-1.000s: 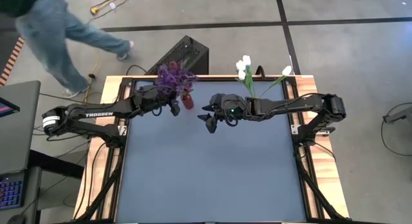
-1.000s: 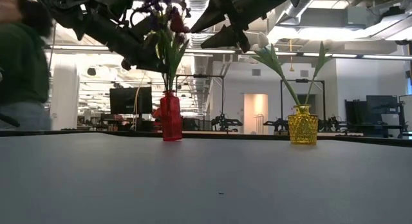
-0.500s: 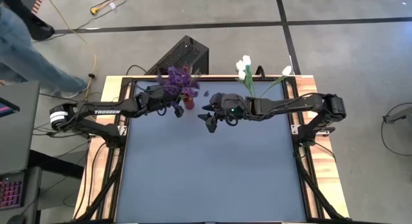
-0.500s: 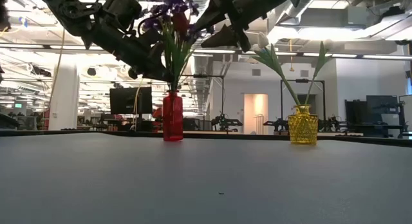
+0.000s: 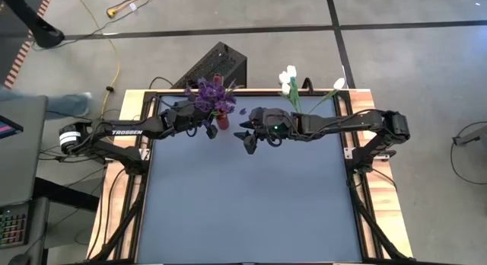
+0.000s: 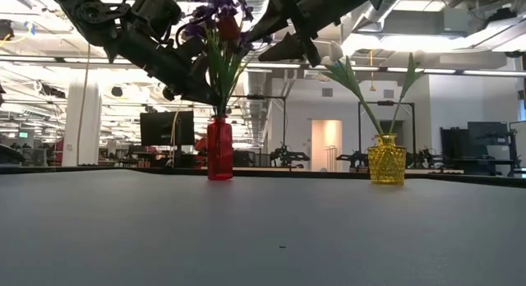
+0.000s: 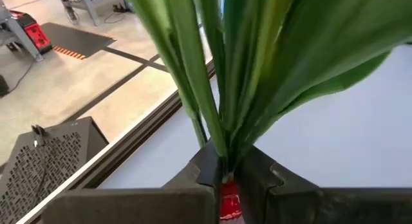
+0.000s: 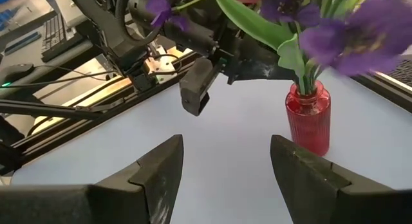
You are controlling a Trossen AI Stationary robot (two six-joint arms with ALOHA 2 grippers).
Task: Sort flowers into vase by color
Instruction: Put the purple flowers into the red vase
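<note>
Left gripper (image 5: 209,128): at the far edge of the worktop, closed round the green stems of the purple flowers, just above the red vase; in the left wrist view the stems (image 7: 219,89) pass between its two dark fingers (image 7: 203,169).
Right gripper (image 5: 247,139): held above the worktop just to the right of the red vase, fingers spread wide, holding nothing; the red vase is above its right-hand finger in the right wrist view.
Worktop (image 5: 251,196): grey-blue surface with a wooden border, bare across its middle and near side.
Purple flowers (image 5: 211,92): bushy bunch standing in the red vase, stems upright, a red bud (image 6: 229,27) among them in the low view.
White flowers (image 5: 287,78): in the yellow vase at the far edge, well right of the red vase, stems leaning apart.
Red vase (image 6: 219,149): upright, far edge, left of centre.
Yellow vase (image 6: 385,160): upright, apart from both grippers.
</note>
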